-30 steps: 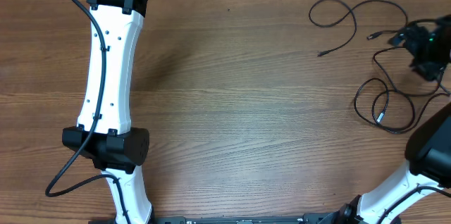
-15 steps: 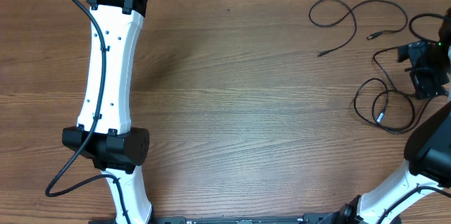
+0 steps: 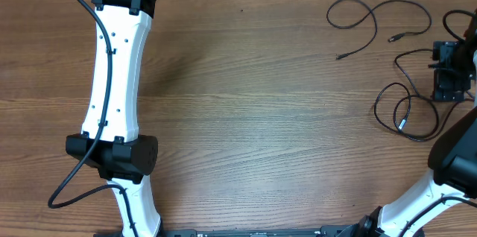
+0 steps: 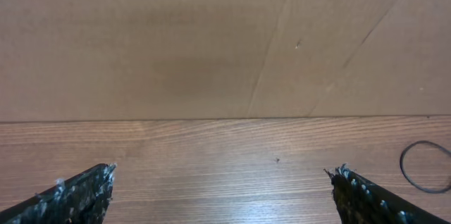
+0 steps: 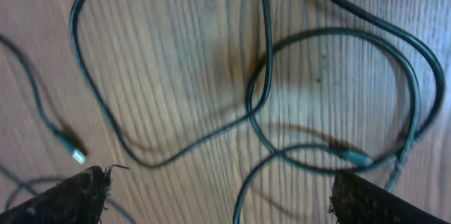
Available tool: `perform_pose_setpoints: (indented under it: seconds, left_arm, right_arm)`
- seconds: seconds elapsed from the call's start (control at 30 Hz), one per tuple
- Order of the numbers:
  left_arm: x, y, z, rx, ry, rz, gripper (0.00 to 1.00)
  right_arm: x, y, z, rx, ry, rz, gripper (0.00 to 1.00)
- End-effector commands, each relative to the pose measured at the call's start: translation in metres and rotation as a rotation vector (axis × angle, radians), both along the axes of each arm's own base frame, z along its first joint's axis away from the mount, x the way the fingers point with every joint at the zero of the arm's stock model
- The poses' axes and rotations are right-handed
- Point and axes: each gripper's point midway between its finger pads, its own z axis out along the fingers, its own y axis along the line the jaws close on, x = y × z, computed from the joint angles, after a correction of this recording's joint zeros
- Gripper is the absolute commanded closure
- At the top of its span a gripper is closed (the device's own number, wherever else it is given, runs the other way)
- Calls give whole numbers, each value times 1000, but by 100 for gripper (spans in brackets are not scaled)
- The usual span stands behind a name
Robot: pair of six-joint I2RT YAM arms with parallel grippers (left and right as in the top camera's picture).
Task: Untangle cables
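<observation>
1. Black cables [image 3: 376,107] lie gathered at the far right of the wood-grain table [image 3: 261,118]
2. Far cable [image 3: 374,28] is laid out in an open loop, its two plug ends apart on the wood
3. Near cable [image 3: 407,110] forms overlapping loops just left of the right gripper [image 3: 449,73]
4. Right gripper, wrist view: fingers spread wide, nothing clamped. Several strands cross on the wood below the gap. A silvery-tipped plug [image 5: 74,155] lies near one fingertip and a second plug [image 5: 352,157] near the other. Contact between fingers and table cannot be determined
5. Left gripper [image 4: 224,178]: fingers spread wide, nothing held. It sits at the far left of the table, facing a cardboard wall [image 4: 211,41]. A cable loop [image 4: 423,168] shows at the right edge of its wrist view, well apart from the fingers
6. Left arm [image 3: 115,65], white, extends along the left side of the table from near to far
</observation>
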Motion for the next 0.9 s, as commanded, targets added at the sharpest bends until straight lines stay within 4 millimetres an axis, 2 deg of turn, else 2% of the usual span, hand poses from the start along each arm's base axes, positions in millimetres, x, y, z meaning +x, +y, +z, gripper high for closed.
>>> perform_pose_setpoints:
  seconds: [0.0, 0.23, 0.4, 0.63, 0.87]
  left_arm:
    - [-5, 0, 15, 19, -34, -7, 0]
    - [-8, -2, 12, 15, -17, -18, 0]
    - [-9, -4, 9, 13, -4, -25, 0]
    - [-10, -10, 9, -16, -1, -51, 0]
    - [-10, -11, 9, -35, 2, -47, 0]
  right_arm:
    - [-10, -15, -12, -37, 36, -58, 0]
    - [-18, -52, -11, -92, 22, -57, 0]
    - [-32, -71, -26, -76, 54, -32, 0]
    - [-33, -71, -53, -24, 83, -35, 0]
    - [-11, -69, -73, 24, 8, -16, 0]
